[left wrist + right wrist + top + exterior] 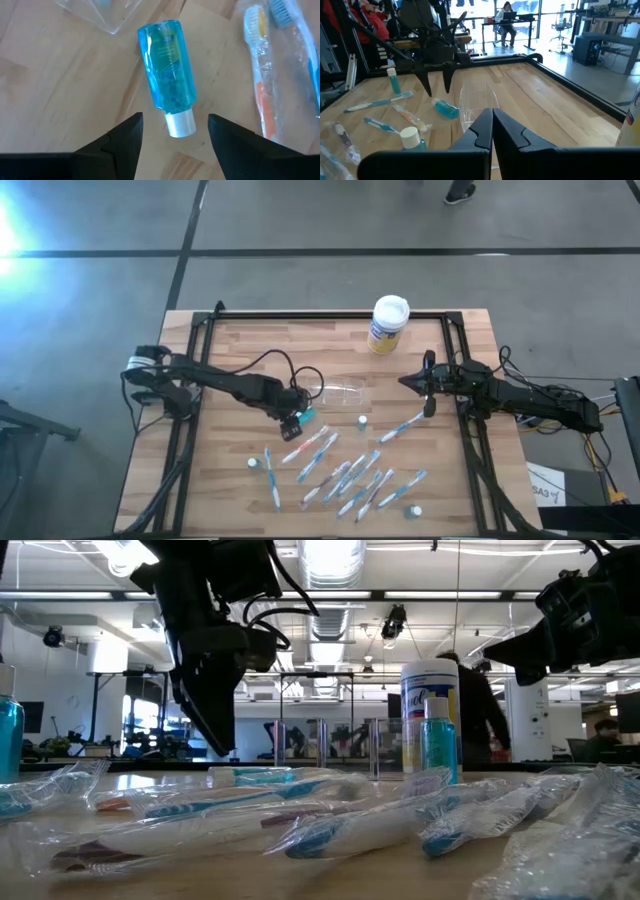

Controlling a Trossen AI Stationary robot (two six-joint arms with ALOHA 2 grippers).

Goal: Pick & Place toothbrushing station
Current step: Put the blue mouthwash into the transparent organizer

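Overhead, clear holder (343,391) tipped over, toothbrushes (345,475) outside

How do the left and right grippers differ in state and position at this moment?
The left gripper is open, while the right gripper is shut with nothing between its fingers. The left gripper hovers over a blue bottle lying on its side near the table's middle; the right gripper waits near the table's right edge, pointing toward the clear holder. Neither holds anything.
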